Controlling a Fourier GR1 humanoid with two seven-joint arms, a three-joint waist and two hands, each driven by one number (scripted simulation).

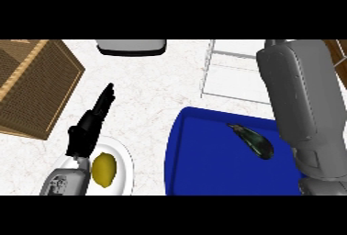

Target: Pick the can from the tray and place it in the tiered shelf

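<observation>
From above, one blue tray (203, 160) lies on the pale counter (149, 82), and the only thing on it is a single dark eggplant (252, 141); no can shows on it or anywhere else. One white tiered shelf (230, 73) stands just beyond the tray. The right forearm (301, 105) stretches over tray and shelf, its hand hidden past the top edge. The left hand (92, 124) rests with straight, open fingers beside one white plate (122, 160) bearing one lemon (104, 170). One wicker basket (30, 87) sits at left, one grey appliance (132, 47) at the top.
</observation>
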